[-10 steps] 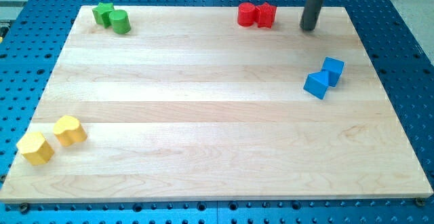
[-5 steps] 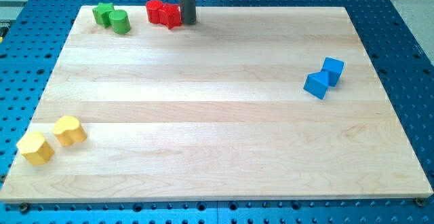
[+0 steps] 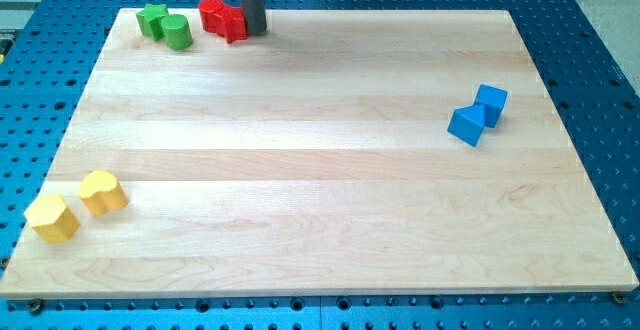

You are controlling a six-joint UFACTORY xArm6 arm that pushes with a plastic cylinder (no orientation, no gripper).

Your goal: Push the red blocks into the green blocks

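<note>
My tip [image 3: 252,30] was pressed against the view's right side of the two red blocks [image 3: 222,19]. These were set just beside the green cylinder [image 3: 178,32] and green star [image 3: 152,18], a narrow gap remaining. No gripper was fitted, only the rod.

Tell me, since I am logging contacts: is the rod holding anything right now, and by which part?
Nothing is held. My tip only presses against the view's right side of the red blocks, a small gap short of the green blocks.

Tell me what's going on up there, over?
My tip against the view's right side of the red blocks. Narrow gap left to the green blocks. Nothing between them.
</note>
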